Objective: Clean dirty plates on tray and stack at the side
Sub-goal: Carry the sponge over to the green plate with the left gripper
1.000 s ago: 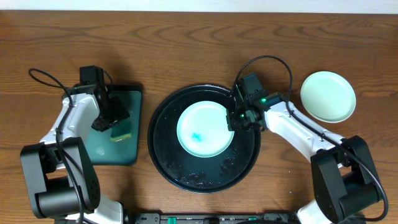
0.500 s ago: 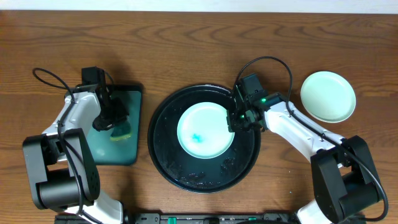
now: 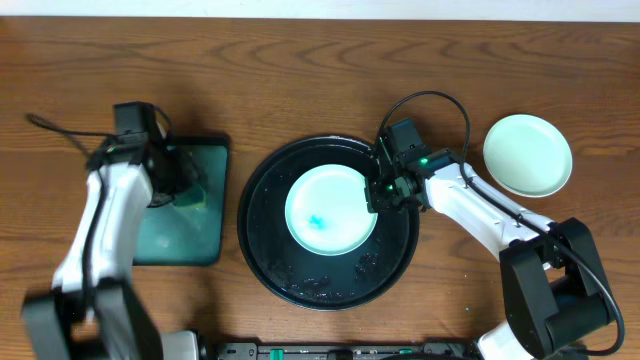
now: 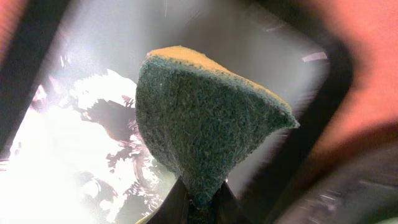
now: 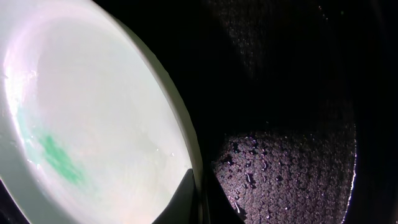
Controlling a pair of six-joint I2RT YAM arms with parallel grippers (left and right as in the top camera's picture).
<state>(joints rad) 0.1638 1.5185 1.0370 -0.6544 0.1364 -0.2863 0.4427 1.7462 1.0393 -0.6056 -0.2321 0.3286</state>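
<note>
A pale mint plate (image 3: 330, 208) with a teal smear (image 3: 318, 220) lies in the big round black tray (image 3: 262, 240). My right gripper (image 3: 378, 192) is shut on that plate's right rim. In the right wrist view the rim of the plate (image 5: 93, 124) runs between the closed fingers of the gripper (image 5: 198, 200), above the wet tray (image 5: 292, 155). A second mint plate (image 3: 527, 154) rests on the table at the far right. My left gripper (image 4: 200, 202) is shut on a green and yellow sponge (image 4: 205, 124), held over the small green tray.
The rectangular dark-green tray (image 3: 180, 235) lies left of the black tray, wet and glaring under the left wrist camera. Water drops dot the front of the black tray (image 3: 320, 285). Cables loop behind both arms.
My left gripper has shut on the sponge and raised it off the green tray, and the left arm has swung back and to the left. The right arm and the plate have stayed put.
</note>
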